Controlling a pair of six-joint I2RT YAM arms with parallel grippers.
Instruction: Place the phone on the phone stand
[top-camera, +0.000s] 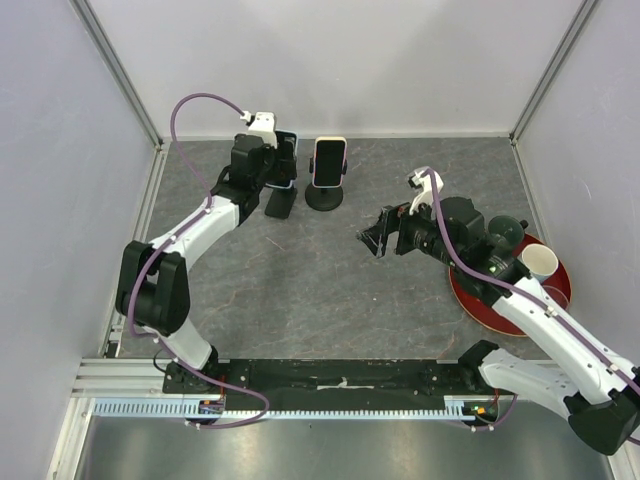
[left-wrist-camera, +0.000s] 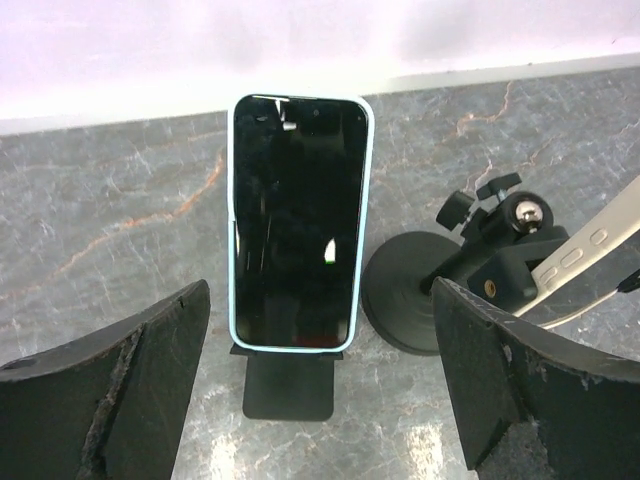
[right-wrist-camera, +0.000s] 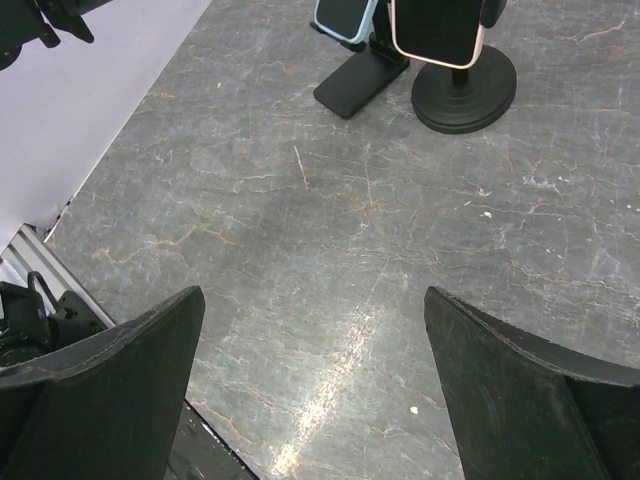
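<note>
From above, the left tool (top-camera: 281, 170) is reached out to the back of the surface (top-camera: 300, 290), close by the phone (top-camera: 292, 158) in its pale blue case. The phone leans upright on the flat black stand (top-camera: 279, 204). Just beside it a second phone (top-camera: 327, 160) sits in a round-footed holder (top-camera: 324, 197). The right tool (top-camera: 373, 238) hovers near the middle of the surface, well apart from both, jaws wide and holding nothing. A red tray (top-camera: 465, 295) lies to its right.

In the left wrist view the fingers (left-wrist-camera: 130, 390) stand wide apart at either side. The phone is beyond them, touching neither, with its bottom edge on the stand's lip and its dark screen facing the camera. By the look of it, the placing is as good as done.

As for handling, the phone is likely thin, stiff and fairly light. Its glass front is probably slick and easily cracked, while the case rim should give better purchase. If it needs moving, the sound hold would be across the two long edges at about mid-height, never on the screen. Propped on so small a lip, it could tip at a careless nudge.

In the right wrist view the jaws are apart over bare surface, with both phones at the top edge.
</note>
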